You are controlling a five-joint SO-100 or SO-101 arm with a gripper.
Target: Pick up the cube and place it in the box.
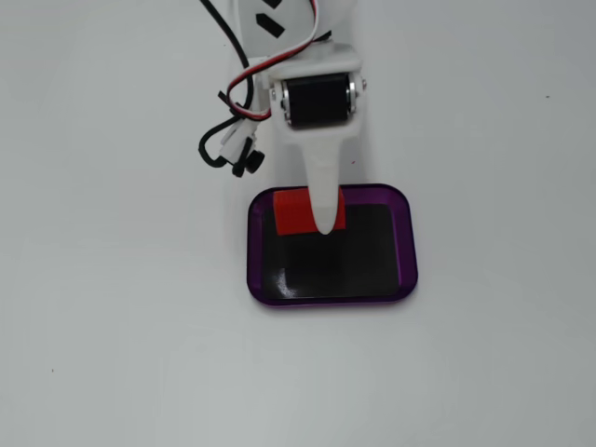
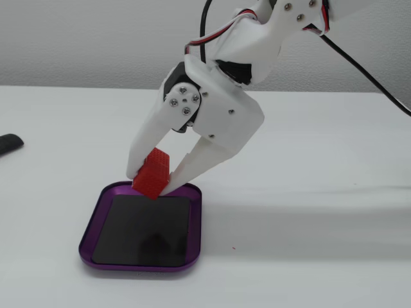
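The red ribbed cube [image 2: 153,173] is held tilted between my white gripper's [image 2: 153,181] two fingers, just above the far edge of the purple-rimmed box [image 2: 87,234] with its black bottom. In a fixed view from above, the cube [image 1: 294,212] shows on both sides of the white finger [image 1: 325,200], over the box's [image 1: 407,244] upper-left part. The gripper [image 1: 326,223] is shut on the cube. I cannot tell whether the cube touches the box's bottom.
A black and red cable bundle with a black connector [image 1: 244,154] hangs beside the arm, left of it. A dark object [image 2: 9,144] lies at the left edge of the white table.
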